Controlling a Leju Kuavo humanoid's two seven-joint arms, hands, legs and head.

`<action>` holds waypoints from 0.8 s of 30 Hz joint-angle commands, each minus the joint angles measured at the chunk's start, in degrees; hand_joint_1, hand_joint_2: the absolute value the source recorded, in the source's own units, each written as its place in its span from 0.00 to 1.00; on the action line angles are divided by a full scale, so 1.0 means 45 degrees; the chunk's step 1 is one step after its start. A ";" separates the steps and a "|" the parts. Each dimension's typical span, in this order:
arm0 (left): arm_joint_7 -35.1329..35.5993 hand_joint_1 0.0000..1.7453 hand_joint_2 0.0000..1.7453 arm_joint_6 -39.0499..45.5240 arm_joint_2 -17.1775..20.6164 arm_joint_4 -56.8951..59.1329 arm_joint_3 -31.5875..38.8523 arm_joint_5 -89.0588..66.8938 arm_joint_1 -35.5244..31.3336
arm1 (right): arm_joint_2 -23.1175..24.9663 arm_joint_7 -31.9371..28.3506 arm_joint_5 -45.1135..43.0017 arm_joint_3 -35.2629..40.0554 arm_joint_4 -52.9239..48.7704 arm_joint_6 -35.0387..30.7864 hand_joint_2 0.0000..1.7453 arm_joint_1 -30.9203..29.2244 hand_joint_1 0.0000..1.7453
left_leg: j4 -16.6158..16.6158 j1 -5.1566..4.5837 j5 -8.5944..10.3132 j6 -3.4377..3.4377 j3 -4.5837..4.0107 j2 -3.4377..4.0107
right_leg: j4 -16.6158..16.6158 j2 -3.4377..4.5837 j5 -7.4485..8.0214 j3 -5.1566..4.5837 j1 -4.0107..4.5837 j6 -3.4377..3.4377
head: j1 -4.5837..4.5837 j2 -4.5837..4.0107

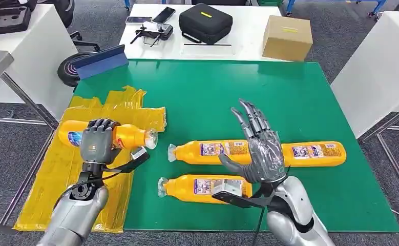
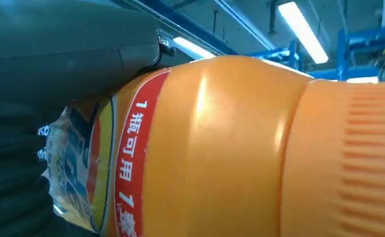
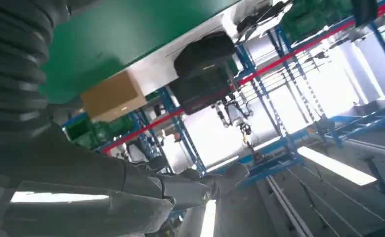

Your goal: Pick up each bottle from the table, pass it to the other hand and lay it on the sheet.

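While the left hand (image 1: 99, 139) clamps an orange plastic bottle (image 1: 128, 136) above the crinkled yellow sheet (image 1: 59, 169), the right hand (image 1: 258, 146) hovers, fingers spread; a careless release could roll it away.

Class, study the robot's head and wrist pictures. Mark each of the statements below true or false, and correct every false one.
1. The left hand grips an orange bottle above the yellow sheet. True.
2. The right hand holds a bottle. False: it is open, fingers spread, holding nothing.
3. Three bottles lie on the green table. True.
4. The cardboard box stands on the green table. False: it stands on the white table behind.
5. The black case lies on the yellow sheet. False: it lies on the white table.
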 commanded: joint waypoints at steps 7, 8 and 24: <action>0.1320 1.00 1.00 0.0028 0.0995 0.6409 -0.0098 -0.0081 -0.3740 | -0.1234 0.0497 0.0857 -0.1664 -0.1170 -0.0652 1.00 0.1563 0.00 | 0.0011 0.0025 -0.0021 -0.0054 0.0023 -0.0023 | 0.0000 -0.0029 -0.0025 0.0039 0.0023 -0.0036 | -0.0005 0.0000; 0.1451 1.00 1.00 -0.0053 0.1021 0.6529 0.0044 -0.0058 -0.3811 | -0.1303 0.0600 0.0899 -0.1802 -0.1255 -0.0626 1.00 0.1661 0.00 | 0.0028 0.0045 -0.0047 -0.0083 0.0055 -0.0015 | 0.0002 -0.0022 -0.0042 0.0079 0.0044 -0.0056 | -0.0004 0.0000; -0.1715 0.00 1.00 -0.1246 0.0254 0.6358 0.3004 0.3310 -0.3470 | -0.1400 0.1372 0.2064 -0.3718 -0.1031 0.0540 1.00 0.2552 0.00 | 0.0013 0.0030 -0.0038 -0.0069 0.0049 -0.0007 | -0.0006 -0.0014 -0.0033 0.0066 0.0029 -0.0046 | -0.0004 0.0000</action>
